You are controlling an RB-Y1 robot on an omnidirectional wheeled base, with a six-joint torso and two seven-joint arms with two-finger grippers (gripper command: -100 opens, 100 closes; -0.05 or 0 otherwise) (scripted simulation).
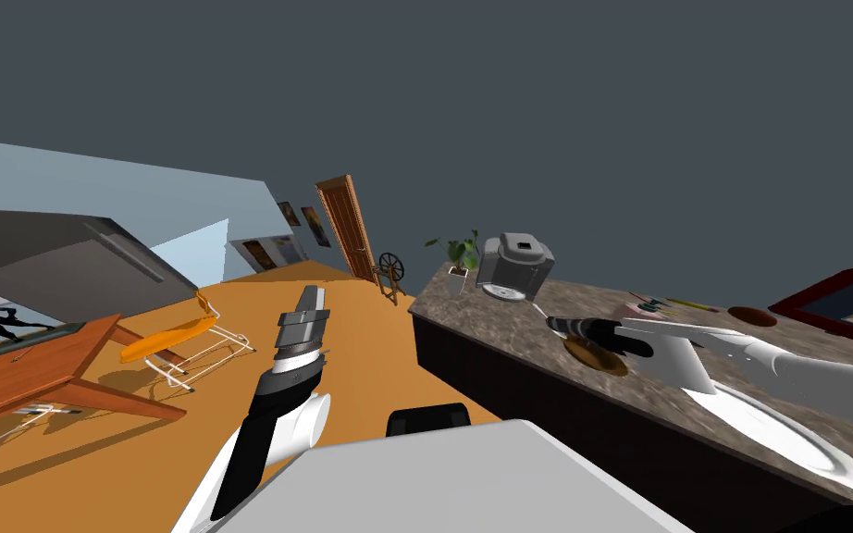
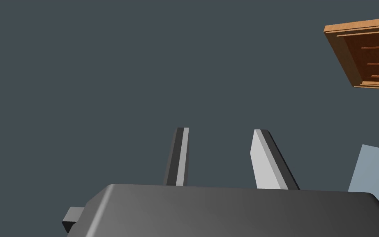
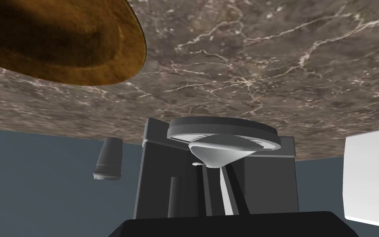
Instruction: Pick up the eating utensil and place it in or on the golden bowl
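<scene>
Our right gripper reaches out over the counter, a slab of brown stone veined with thin white lines. Its two blade fingers stand almost together, pinched on the utensil. This is pale grey and smooth. Its slim shaft runs between the blades, and its rounded, tapering head sits just past their tips. In the head view the utensil shows as a thin pale line pointing to 10 o'clock from the gripper.

The golden bowl lies on the counter at about 5 o'clock from that gripper and close under the wrist. It is shallow and wide, with a dull, mottled ochre finish. The utensil is held apart from it, not in it.

At 11 o'clock beyond the utensil stands a boxy grey appliance with a round, ribbed tray at its foot. A small tapered grey cup hangs off to one side of it.

Our left gripper is raised well away at 9 o'clock, over the orange floor. Its fingers are spread apart with nothing between them.
</scene>
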